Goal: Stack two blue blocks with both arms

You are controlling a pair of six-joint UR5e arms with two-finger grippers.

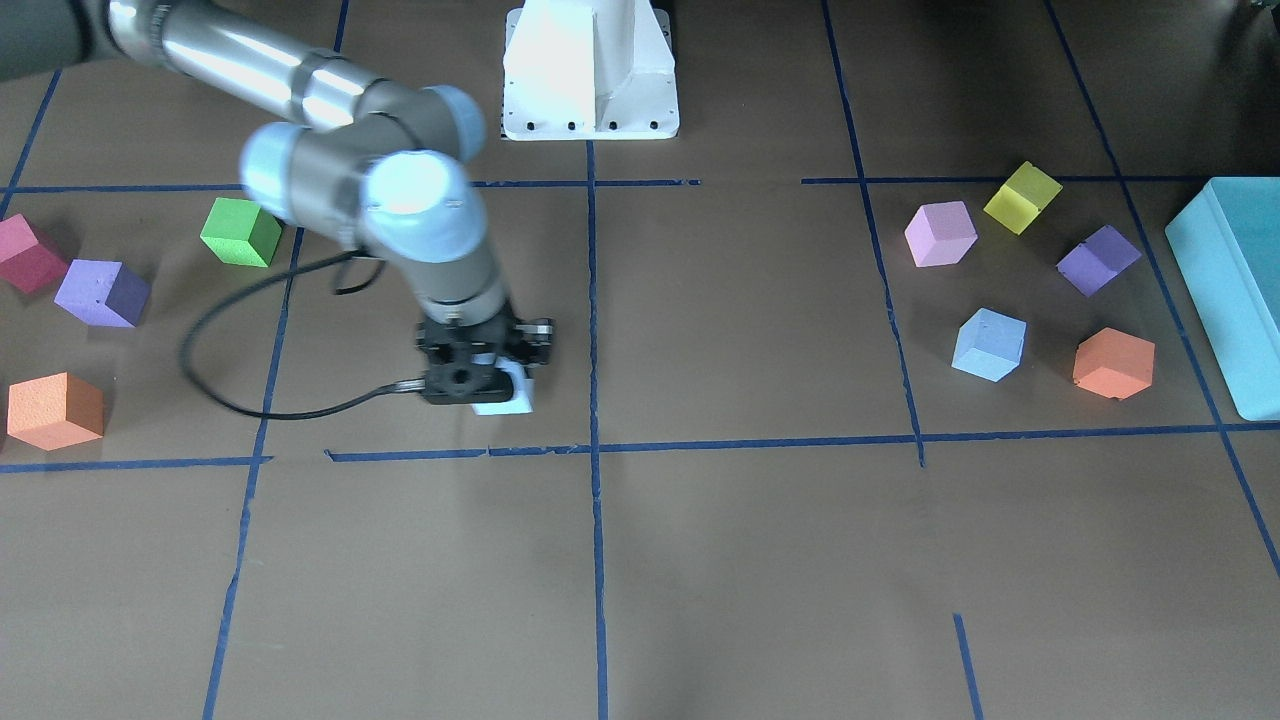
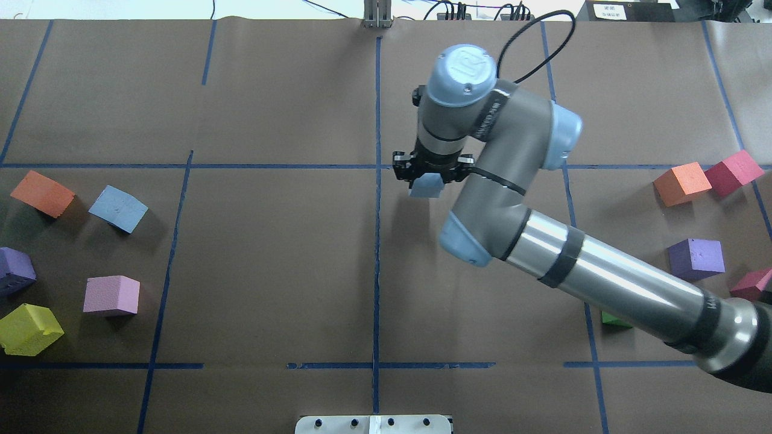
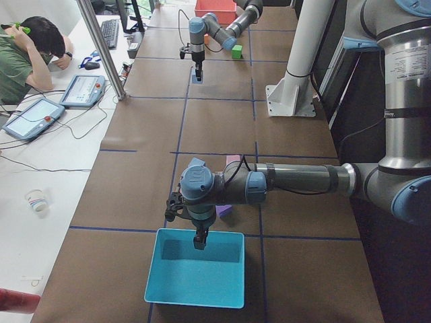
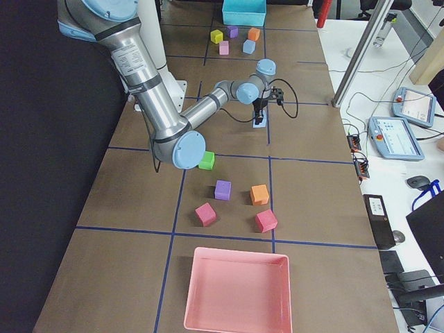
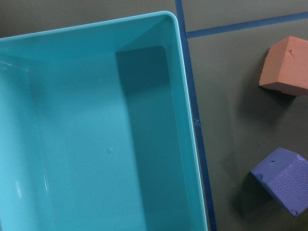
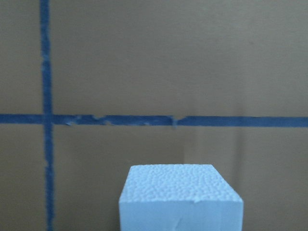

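Observation:
My right gripper [image 2: 429, 176] is shut on a pale cyan block [image 2: 427, 187], holding it low over the brown table just right of the centre tape line. The block also shows in the front view [image 1: 507, 396] and fills the bottom of the right wrist view [image 6: 180, 199]. The light sky-blue block [image 2: 118, 208] lies free on the table's left side, also seen in the front view [image 1: 990, 345]. My left gripper [image 3: 200, 240] hangs over the teal box [image 3: 195, 276]. I cannot tell whether the left gripper is open or shut.
Around the sky-blue block lie orange [image 2: 42, 193], purple [image 2: 15, 270], pink [image 2: 111, 295] and yellow [image 2: 29, 328] cubes. On the right lie orange [image 2: 681, 183], red [image 2: 734, 172], purple [image 2: 696, 259] and green [image 1: 241, 232] cubes. A white pedestal [image 1: 590, 70] stands at the robot's base. A pink tray [image 4: 236, 291] stands at the right end.

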